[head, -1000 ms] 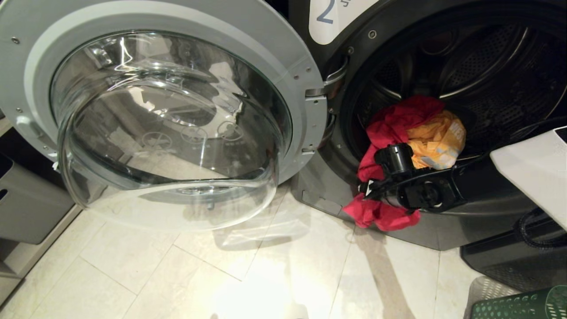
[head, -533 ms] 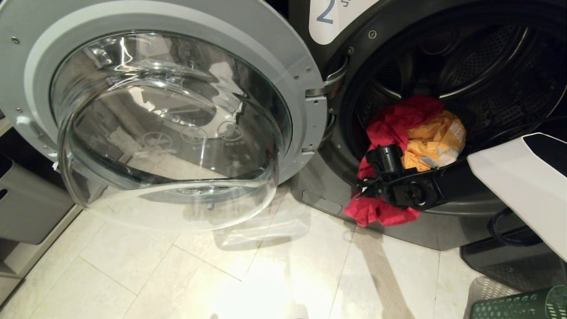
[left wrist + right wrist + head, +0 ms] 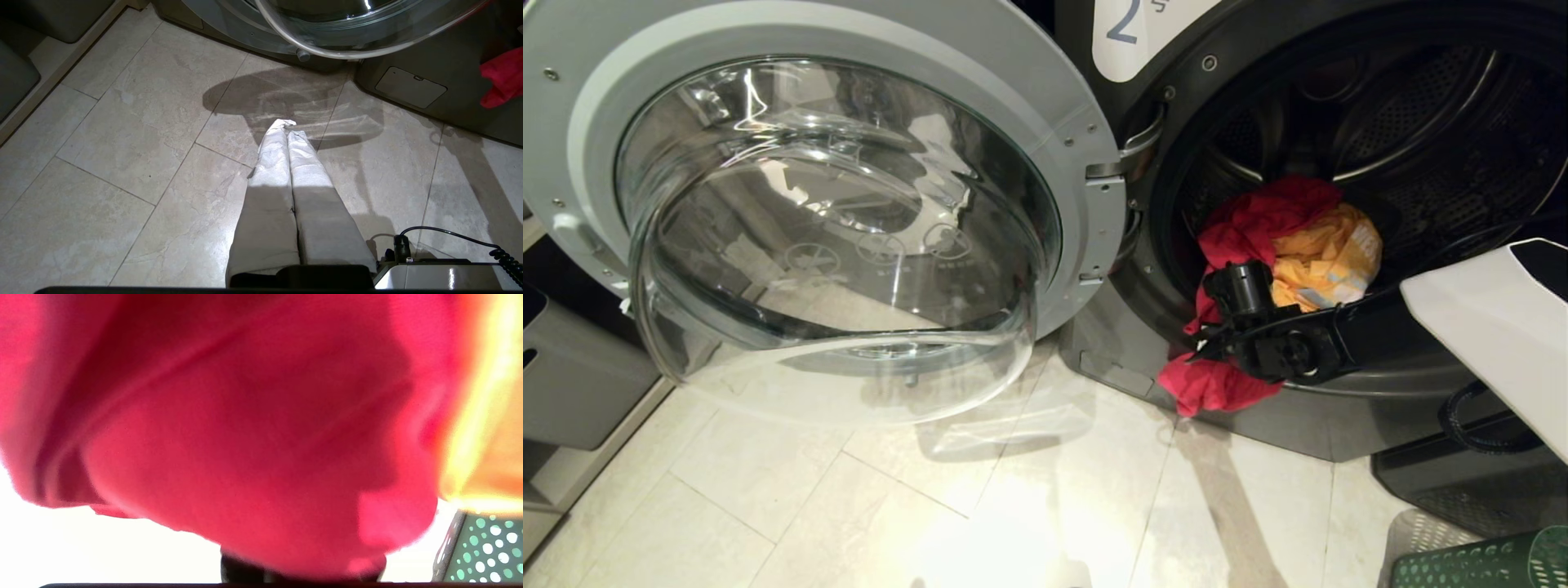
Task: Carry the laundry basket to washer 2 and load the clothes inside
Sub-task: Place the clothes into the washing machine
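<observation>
The clothes [image 3: 1282,245], a red garment bunched against an orange-yellow one, sit at the front lip of washer 2 [image 3: 1380,131]'s open drum, and the tail of the red garment [image 3: 1213,384] spills over the rim and hangs toward the floor [image 3: 931,506]. The right gripper [image 3: 1205,347] is pressed into that hanging red cloth; its fingers are buried in fabric, so I cannot tell whether they have clamped on it. The left gripper [image 3: 286,126] hangs over the tiles with its fingers closed on nothing. The laundry basket [image 3: 1478,563] shows only as a green corner at the frame's edge.

Risk, as I judge it: a thin pinch could slip and leave the tail hanging out, or a pull could drag the heap off the lip. The open door [image 3: 833,220] stands clear. The right wrist view is filled with red, and any denim or white cloth is out of sight
</observation>
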{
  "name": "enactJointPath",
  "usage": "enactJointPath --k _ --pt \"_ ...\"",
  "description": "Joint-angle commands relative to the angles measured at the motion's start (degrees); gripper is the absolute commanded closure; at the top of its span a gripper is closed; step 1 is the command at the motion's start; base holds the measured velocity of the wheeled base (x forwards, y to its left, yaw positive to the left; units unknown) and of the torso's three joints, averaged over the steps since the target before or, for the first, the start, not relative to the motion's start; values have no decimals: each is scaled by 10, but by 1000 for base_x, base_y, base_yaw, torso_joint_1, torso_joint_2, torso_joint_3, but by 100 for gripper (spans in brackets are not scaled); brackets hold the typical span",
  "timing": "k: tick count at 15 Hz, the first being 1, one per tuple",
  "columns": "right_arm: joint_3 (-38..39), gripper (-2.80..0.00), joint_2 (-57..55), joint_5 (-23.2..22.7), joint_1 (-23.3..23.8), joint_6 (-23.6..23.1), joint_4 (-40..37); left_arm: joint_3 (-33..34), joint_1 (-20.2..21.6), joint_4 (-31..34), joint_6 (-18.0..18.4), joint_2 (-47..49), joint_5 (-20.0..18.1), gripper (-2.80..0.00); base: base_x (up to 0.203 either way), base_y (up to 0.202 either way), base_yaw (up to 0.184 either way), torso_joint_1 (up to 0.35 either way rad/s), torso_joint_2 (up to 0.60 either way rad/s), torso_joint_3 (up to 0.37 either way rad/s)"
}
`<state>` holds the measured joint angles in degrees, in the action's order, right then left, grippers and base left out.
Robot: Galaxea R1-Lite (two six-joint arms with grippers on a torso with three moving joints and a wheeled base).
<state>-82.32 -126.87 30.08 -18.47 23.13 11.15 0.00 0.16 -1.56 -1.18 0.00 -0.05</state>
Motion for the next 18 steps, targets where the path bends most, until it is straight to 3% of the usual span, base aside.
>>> enactJointPath --k 1,6,11,13,18 --pt "13 0 41 5 -1 2 2 6 0 0 0 -1 0 0 0 0 0 0 0 0" --pt "39 0 117 32 -1 -21 2 6 0 0 0 0 0 0 0 0 0 0 0 0" --pt "-45 0 73 100 0 -53 80 6 0 0 0 -1 0 0 0 0 0 0 0 0" --pt "-108 0 20 126 2 -98 138 6 0 0 0 0 0 0 0 0 0 0 0 0" --pt "-291 0 -110 148 25 -276 295 6 0 0 0 0 0 0 0 0 0 0 0 0"
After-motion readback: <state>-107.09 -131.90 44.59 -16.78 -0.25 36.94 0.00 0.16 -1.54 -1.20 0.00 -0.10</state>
